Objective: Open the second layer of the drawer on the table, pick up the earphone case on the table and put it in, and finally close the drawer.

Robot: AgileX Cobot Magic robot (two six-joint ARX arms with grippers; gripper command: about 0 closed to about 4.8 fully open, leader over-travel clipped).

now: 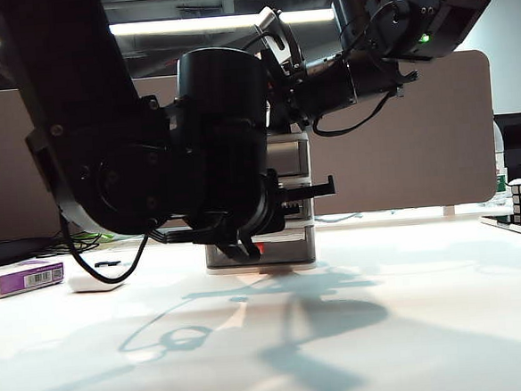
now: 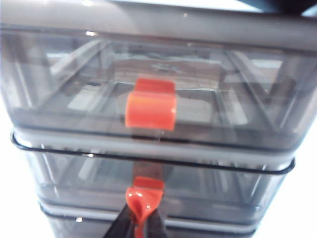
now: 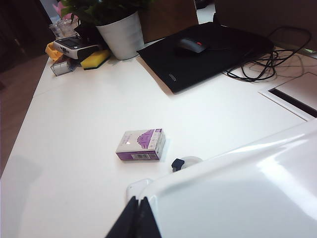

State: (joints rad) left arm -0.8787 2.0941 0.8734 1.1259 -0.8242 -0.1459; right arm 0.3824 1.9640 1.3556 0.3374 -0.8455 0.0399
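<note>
from the exterior view i see the drawer unit mostly hidden behind the bulky left arm, with the earphone case lying on the table well to the side of the unit, just beside a purple-and-white box. only my left wrist view shows the grip: the left gripper has its fingers pressed together on the red-orange tab of the second layer, below the top drawer's tab. through the smoky walls both drawers look empty. the right wrist view alone shows the right gripper with its fingers pressed together, empty, above the unit's white top, and a small black clip near the box.
</note>
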